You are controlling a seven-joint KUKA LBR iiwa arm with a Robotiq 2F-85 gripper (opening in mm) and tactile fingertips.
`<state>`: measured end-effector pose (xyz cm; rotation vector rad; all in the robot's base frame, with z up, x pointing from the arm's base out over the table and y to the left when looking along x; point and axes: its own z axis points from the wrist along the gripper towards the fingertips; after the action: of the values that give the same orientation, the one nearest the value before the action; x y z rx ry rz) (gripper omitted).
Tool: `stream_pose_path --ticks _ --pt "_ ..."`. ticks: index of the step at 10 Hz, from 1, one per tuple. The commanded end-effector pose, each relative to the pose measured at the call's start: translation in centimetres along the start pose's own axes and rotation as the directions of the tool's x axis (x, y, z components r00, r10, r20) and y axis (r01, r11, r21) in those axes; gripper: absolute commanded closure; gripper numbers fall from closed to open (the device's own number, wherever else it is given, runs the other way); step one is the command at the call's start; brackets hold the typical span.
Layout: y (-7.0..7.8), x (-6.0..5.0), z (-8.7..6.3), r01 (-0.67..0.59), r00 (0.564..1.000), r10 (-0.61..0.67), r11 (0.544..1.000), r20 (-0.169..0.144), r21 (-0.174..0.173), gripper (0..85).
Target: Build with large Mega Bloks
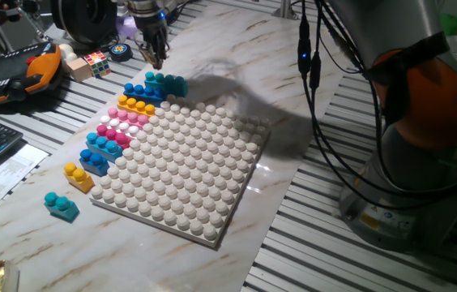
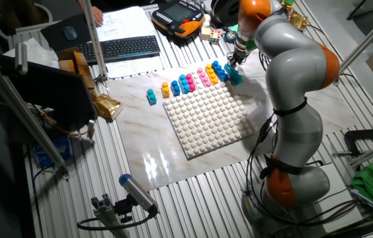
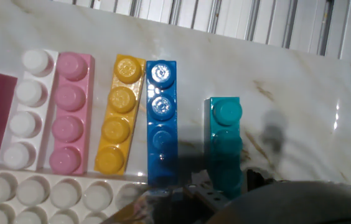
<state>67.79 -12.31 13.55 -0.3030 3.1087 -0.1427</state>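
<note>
- My pincer (image 1: 157,58) hung above the teal brick (image 1: 166,83), at the white baseplate's (image 1: 188,162) eleven o'clock corner.
- Whether it was parted or closed, I couldn't tell.

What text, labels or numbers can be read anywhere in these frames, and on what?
No legible text in any view.
Papers beside the keyboard: printed lines, too small to read.
Keyboard keys: too small to read.
Teach pendant: markings blurred.
Mega Bloks and white baseplate: no lettering visible.
</note>
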Motion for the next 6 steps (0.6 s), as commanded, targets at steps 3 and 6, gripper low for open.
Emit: stream_pose_path --ticks 3,6 --pt "0.0 0.0 0.0 -0.017 0.999 0.016 1.000 -0.027 -0.013 42.7" --pt "-0.2 -0.4 1.0 0.003 1.000 -0.003 1.000 0.003 -0.009 35.7"
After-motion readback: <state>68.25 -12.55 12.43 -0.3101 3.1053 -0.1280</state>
